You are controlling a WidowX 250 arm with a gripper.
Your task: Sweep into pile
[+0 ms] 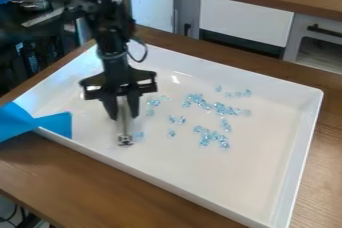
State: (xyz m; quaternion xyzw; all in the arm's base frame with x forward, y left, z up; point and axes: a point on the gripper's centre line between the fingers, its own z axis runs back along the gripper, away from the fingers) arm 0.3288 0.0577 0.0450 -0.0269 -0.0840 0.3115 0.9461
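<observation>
- Black two-finger gripper [124,117], left of centre in the frame, pointing down over the tray; fingers clamped on a slim pale upright rod [125,139].
- The rod: upper part partly hidden between the fingers, lower end a small metallic block; whether it touches the tray floor, cannot tell.
- Small translucent light-blue beads [220,106], loose on the tray floor, mostly in the middle of the frame; one string slanting right, a cluster below it, others scattered nearer the gripper. Some lie just beside the rod's lower end. Too small and merged to count.
- Large white rectangular tray [254,182] with raised walls; far-left part hidden behind the arm, front corner at the bottom edge.
- Bright blue flat piece [55,123], cut off by the left edge, overlapping the tray's near-left rim; material unclear.
- Brown wooden tabletop [73,174] under the tray.
- Dark clutter, upper left, hard to make out.
</observation>
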